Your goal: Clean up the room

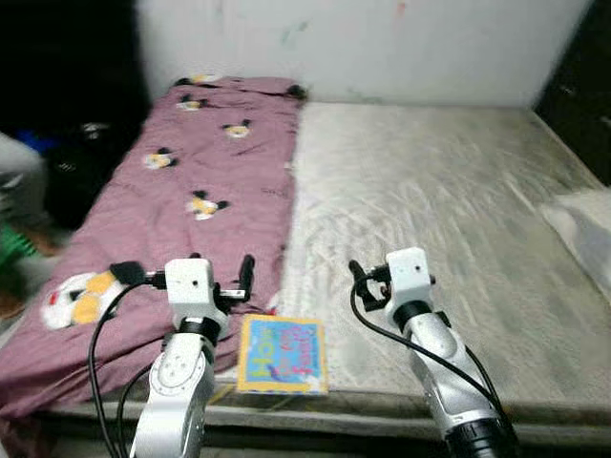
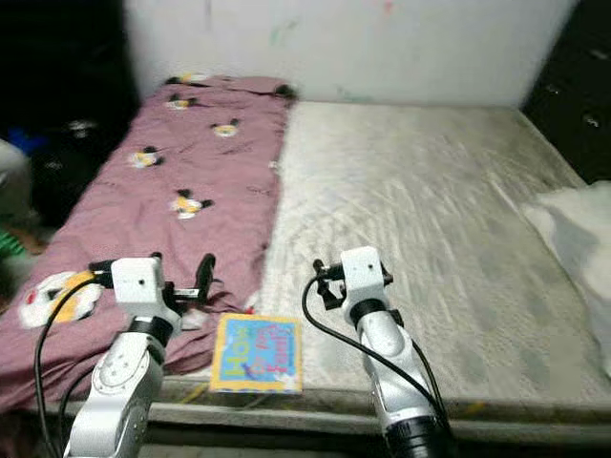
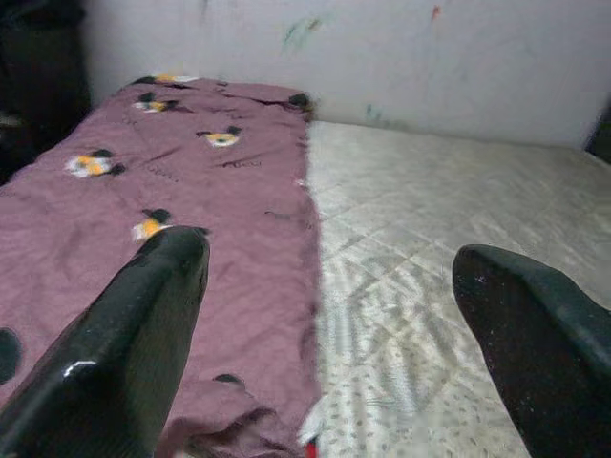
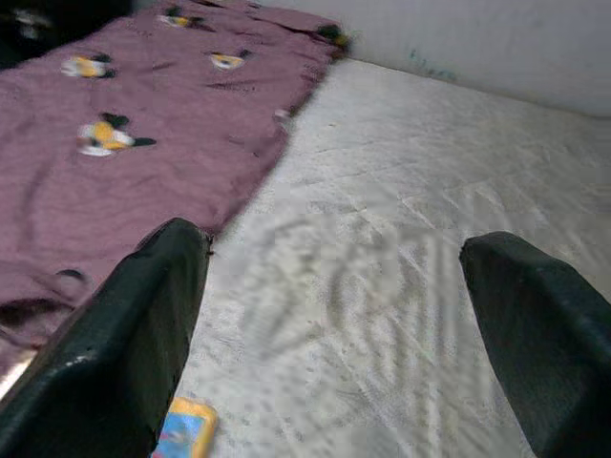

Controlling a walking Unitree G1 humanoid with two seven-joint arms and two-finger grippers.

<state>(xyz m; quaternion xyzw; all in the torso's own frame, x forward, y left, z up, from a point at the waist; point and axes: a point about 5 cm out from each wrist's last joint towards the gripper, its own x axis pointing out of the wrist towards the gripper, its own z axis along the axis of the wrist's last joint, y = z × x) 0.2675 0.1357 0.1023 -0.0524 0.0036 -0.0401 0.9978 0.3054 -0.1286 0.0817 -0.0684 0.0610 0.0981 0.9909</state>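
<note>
Bare mattress (image 1: 449, 210) beside purple sheet (image 1: 191, 191), book (image 1: 282, 355) at near edge between both grippers' spread fingers (image 3: 143, 324).

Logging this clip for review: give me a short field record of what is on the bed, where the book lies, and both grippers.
surface: bare mattress
bedding: purple blanket with cartoon prints, spread over the robot's left side of the mattress
book: colourful book flat at the near edge, beside the blanket
left gripper: open, above the blanket's near edge, holding nothing
right gripper: open, above the mattress, holding nothing
other: white cloth at far right
</note>
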